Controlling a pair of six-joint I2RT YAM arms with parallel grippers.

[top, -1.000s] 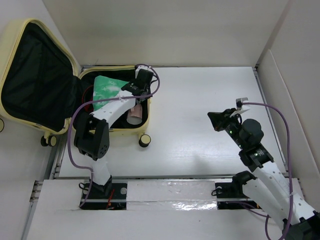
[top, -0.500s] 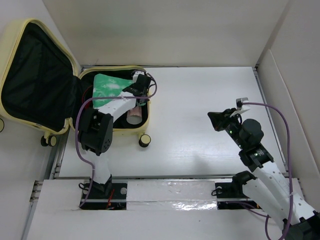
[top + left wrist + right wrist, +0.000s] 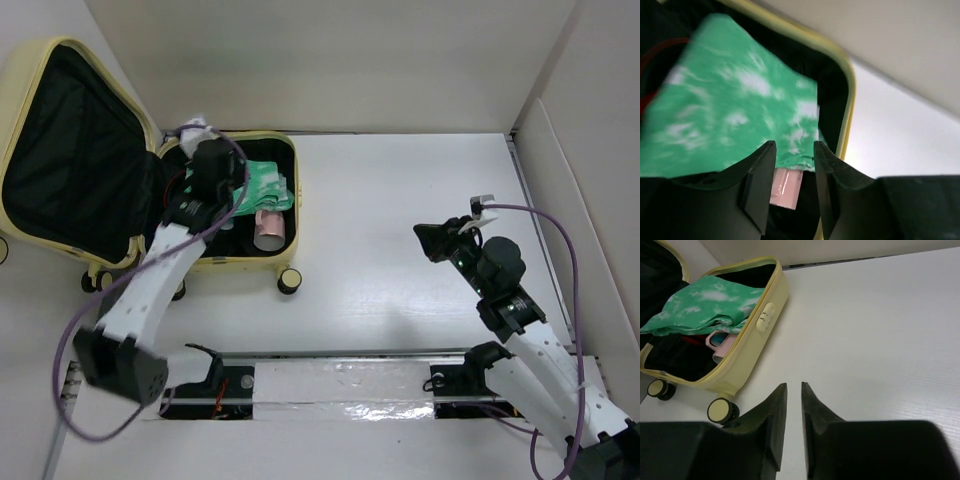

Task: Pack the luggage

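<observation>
One view, the right wrist's, shows the lock [image 3: 765,317] on the luggage [image 3: 747,356].

The luggage [image 3: 297,215] is a pale yellow hard-shell suitcase with rounded corners, sitting up around 10 o'clock in the overhead view. It's wide open, clamshell style. The lid [image 3: 75,150], lined in black fabric, is flipped out toward 9 o'clock. The base half lies on its back with the opening facing up, black-lined too and partly filled. Little black-and-cream wheels [image 3: 290,281] sit on the 6 o'clock end. The right wrist view shows a small lock [image 3: 765,317] on the long side wall facing 3 o'clock.
</observation>
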